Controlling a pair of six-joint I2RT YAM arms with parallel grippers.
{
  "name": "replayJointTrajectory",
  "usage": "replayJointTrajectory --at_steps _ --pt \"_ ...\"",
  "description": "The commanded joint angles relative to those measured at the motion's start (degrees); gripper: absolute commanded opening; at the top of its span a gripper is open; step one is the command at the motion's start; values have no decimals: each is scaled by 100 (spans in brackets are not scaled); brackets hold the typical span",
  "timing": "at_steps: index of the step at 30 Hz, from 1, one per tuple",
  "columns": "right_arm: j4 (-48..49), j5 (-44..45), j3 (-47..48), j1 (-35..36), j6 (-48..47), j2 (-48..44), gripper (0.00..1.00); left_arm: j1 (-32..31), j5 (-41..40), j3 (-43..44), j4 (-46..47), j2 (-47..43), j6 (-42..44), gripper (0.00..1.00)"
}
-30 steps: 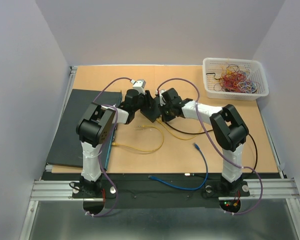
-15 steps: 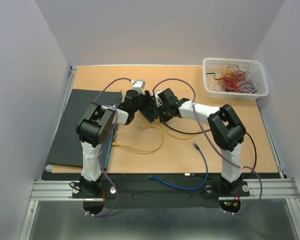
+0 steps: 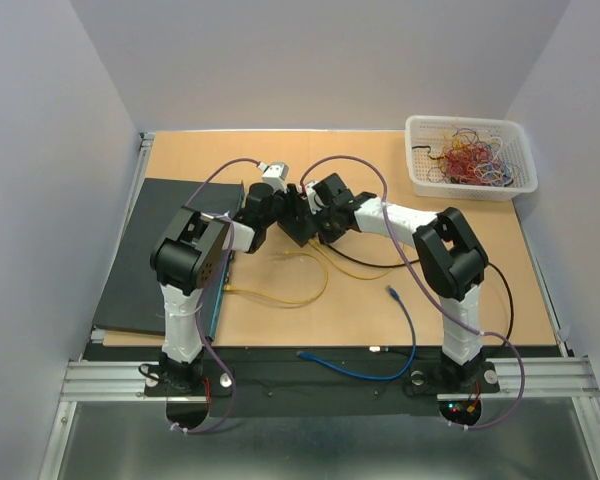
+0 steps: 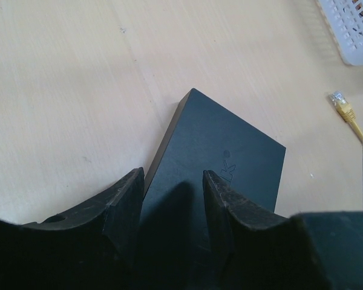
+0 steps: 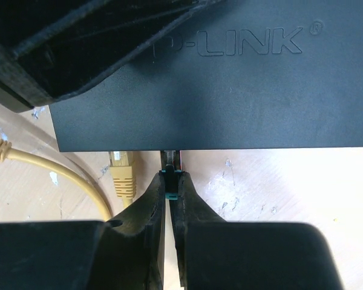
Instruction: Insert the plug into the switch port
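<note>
White basket [image 3: 417,168] holds coloured wires [image 3: 475,158]; left gripper [image 4: 172,179] closes on switch [image 4: 230,151], right gripper [image 5: 171,182] pinches plug [image 5: 170,171].

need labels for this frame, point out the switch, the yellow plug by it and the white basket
switch [image 4: 224,157], left wrist view, top face
yellow plug [image 5: 122,175], right wrist view, connector body
white basket [image 3: 420,165], top external view, left wall

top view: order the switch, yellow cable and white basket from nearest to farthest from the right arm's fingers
1. switch, dead centre, right in front of them
2. yellow cable, a little toward the near edge
3. white basket, far right corner
</note>
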Motion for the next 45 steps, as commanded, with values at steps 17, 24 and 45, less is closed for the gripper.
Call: replayJointTrajectory --at_steps 17,24,45 --pt "352 -261 -16 -507 -1448 -391 0 -416 964 -531 -1559 -444 -833 51" --pt "343 -1245 1 -463 -1387 -471 1 -663 805 -883 -1419 -480 -755 51" --pt "132 -833 414 -41 -1510 -524 0 -1023 -82 -690 -1761 -252 -254 45"
